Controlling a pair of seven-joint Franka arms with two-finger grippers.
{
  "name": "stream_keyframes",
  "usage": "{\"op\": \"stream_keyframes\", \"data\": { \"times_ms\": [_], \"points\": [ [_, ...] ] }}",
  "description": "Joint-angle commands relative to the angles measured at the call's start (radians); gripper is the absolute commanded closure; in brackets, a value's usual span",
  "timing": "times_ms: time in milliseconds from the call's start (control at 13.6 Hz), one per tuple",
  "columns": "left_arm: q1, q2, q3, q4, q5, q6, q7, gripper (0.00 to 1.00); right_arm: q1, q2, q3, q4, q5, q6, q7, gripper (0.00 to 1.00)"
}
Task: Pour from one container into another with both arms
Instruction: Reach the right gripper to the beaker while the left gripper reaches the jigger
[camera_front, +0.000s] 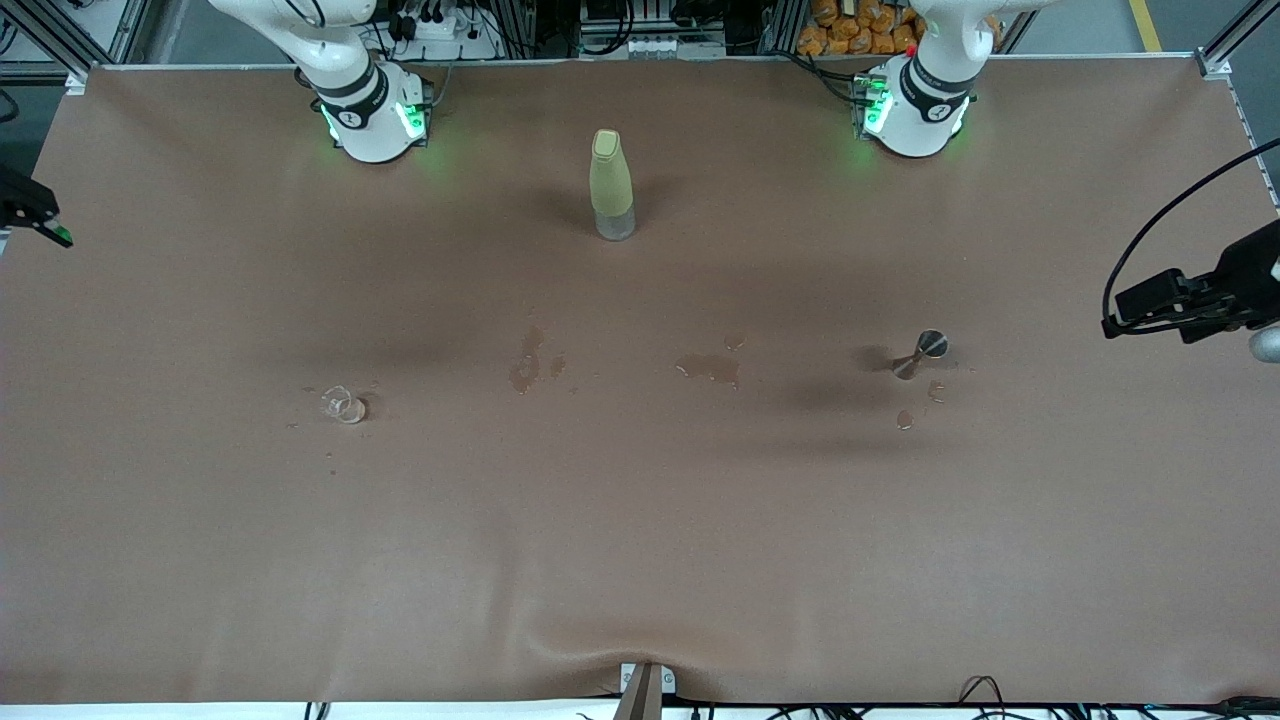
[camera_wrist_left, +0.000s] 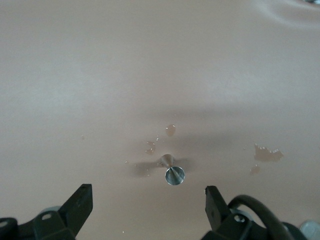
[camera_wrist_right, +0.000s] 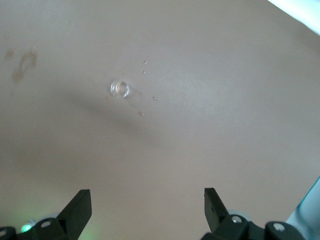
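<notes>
**Awaiting first grasp: containers apart, both arms clear**

Standing mid-right of the front frame, the steel jigger (camera_front: 921, 354) sits upright among spilled droplets (camera_front: 905, 419); the glass cup (camera_front: 344, 404) stands mid-left, well apart, one container per arm. The left gripper (camera_wrist_left: 148, 200) hangs above the jigger, the right gripper (camera_wrist_right: 147, 202) above the cup, fingers of both spread and empty. The counter (camera_front: 640, 560) carries a yellow-green bottle (camera_front: 611, 184) at upper centre, likely idle.

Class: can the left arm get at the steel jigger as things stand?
Probably yes. The left tool hangs open above the table with the jigger standing alone in plain sight below it; only small spilled puddles lie nearby, and nothing blocks the way down.
</notes>
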Motion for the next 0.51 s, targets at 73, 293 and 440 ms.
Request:
{"op": "stream_keyframes", "data": {
  "times_ms": [73,293,440],
  "points": [
    [0.007,0.029,0.004,0.004,-0.106,-0.004,0.224,0.0,-0.057,-0.012,0.012,-0.002,0.011,-0.017,-0.447,0.0],
    [0.04,0.05,0.005,-0.008,-0.134,-0.019,0.44,0.0,-0.082,-0.012,0.012,-0.01,0.013,-0.005,-0.731,0.0],
    [0.063,0.075,0.007,-0.008,-0.186,-0.025,0.528,0.0,-0.096,-0.012,0.01,-0.018,0.033,0.001,-0.856,0.0]
  ]
}}
